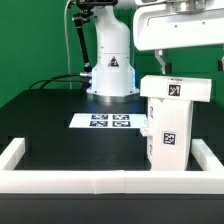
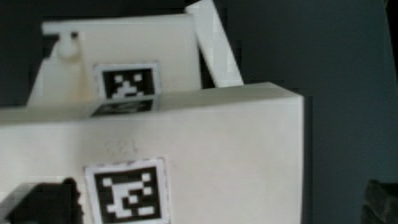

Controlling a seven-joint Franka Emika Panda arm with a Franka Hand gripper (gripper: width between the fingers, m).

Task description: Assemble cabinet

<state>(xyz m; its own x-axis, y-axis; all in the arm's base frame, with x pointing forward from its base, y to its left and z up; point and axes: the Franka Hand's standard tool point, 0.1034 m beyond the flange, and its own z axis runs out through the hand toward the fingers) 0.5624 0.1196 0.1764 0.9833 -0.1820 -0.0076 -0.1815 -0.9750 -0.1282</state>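
Observation:
The white cabinet body (image 1: 166, 130) stands upright at the exterior view's right, near the table's rim. It has a tag on its front, and a wider tagged white panel (image 1: 182, 89) lies across its top. My gripper (image 1: 164, 67) hangs just above that panel's near end. In the wrist view the cabinet's white surface (image 2: 214, 140) with a tag fills the lower half. A second tagged panel (image 2: 134, 60) stands behind it. My gripper (image 2: 210, 212) is open, with dark fingers (image 2: 32, 205) far apart at both picture edges and the white part below and between them.
The marker board (image 1: 108, 121) lies flat mid-table in front of the robot base (image 1: 110, 75). A low white rim (image 1: 90, 179) edges the black table at the front and sides. Cables trail at the back on the exterior view's left.

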